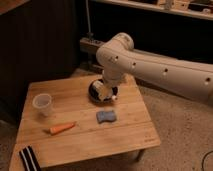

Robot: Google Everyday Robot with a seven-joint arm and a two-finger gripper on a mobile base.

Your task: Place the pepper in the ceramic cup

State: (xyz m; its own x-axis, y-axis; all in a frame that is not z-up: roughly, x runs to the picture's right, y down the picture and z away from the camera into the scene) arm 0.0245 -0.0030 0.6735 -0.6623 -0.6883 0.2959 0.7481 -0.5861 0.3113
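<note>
The pepper (62, 128) is a slim orange tapered vegetable lying flat on the wooden table (130, 140), left of centre near the front. The ceramic cup (43, 104) is a pale whitish cup standing upright at the table's left side, just behind and left of the pepper. My gripper (105, 94) hangs from the white arm over the dark round bowl (95, 90) at the back middle of the table, well to the right of the pepper and the cup.
A blue sponge-like pad (106, 116) lies just in front of the bowl. A black-and-white striped object (30, 159) sits at the front left corner. Dark cabinets stand behind the table, and speckled floor (185, 135) lies to the right.
</note>
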